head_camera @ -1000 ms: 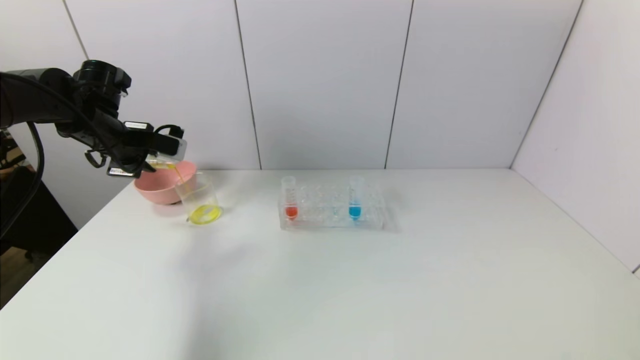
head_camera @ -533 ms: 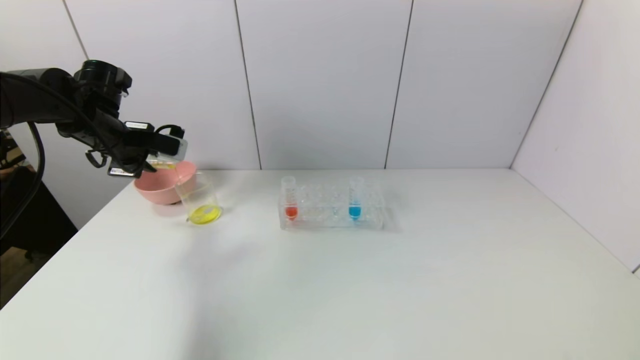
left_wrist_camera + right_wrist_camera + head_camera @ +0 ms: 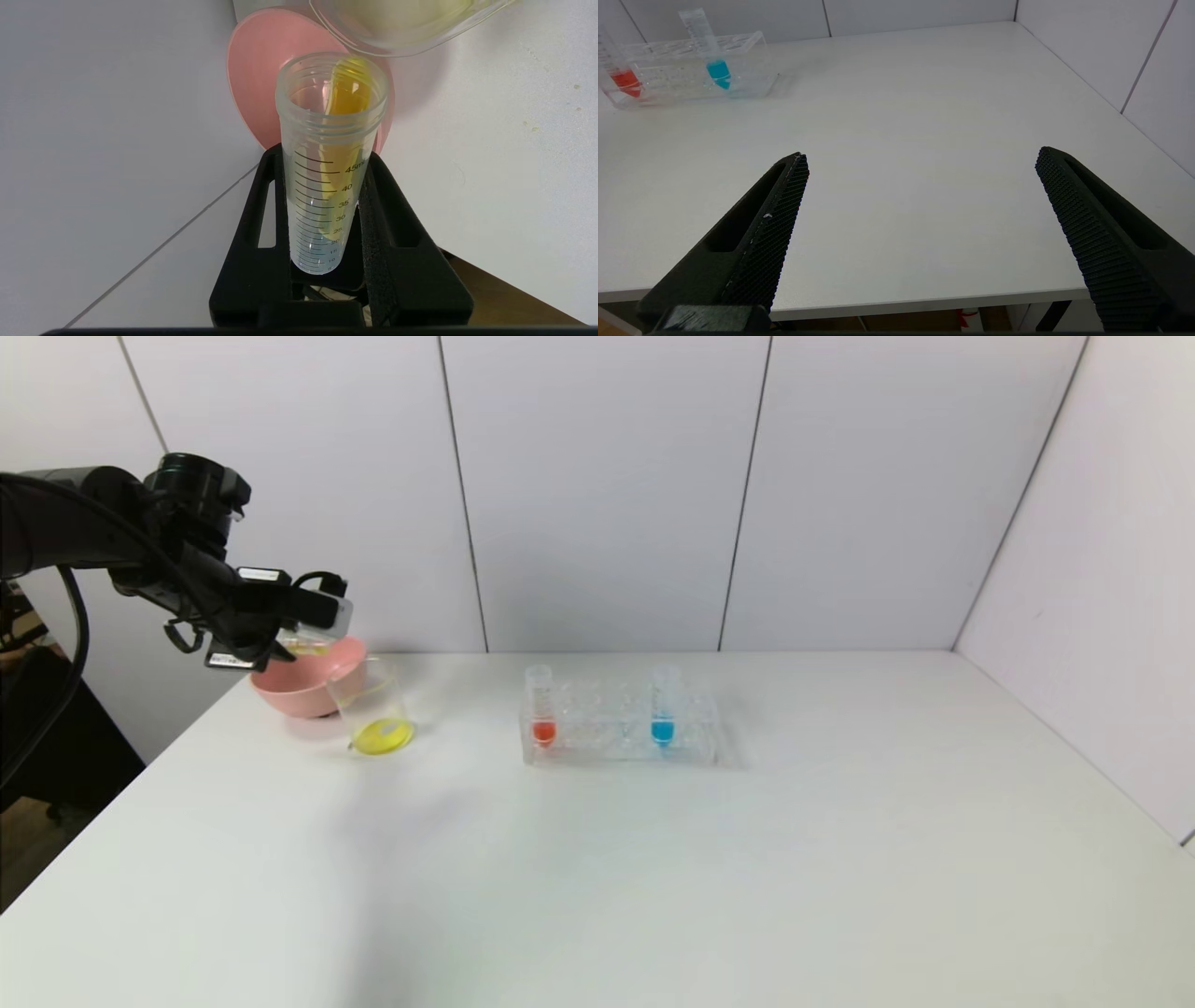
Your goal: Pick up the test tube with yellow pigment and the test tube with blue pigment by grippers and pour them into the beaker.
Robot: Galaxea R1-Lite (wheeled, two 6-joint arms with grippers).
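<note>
The left gripper (image 3: 313,616) clamps the tipped yellow tube (image 3: 329,158) above the beaker (image 3: 373,709), draining it; the right gripper (image 3: 920,210) waits, spread wide.

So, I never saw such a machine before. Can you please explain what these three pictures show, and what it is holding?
It is a robot with two arms. One picture looks down from its head; the other two come from cameras on its wrists. On the white table stand a pink bowl, a glass beaker with yellow liquid, and a clear rack holding an orange-red tube and the blue tube. The left gripper is shut on the yellow tube, tipped over the beaker, with a little yellow left inside. The right gripper waits near the table's front edge, fingers open, holding nothing.
</note>
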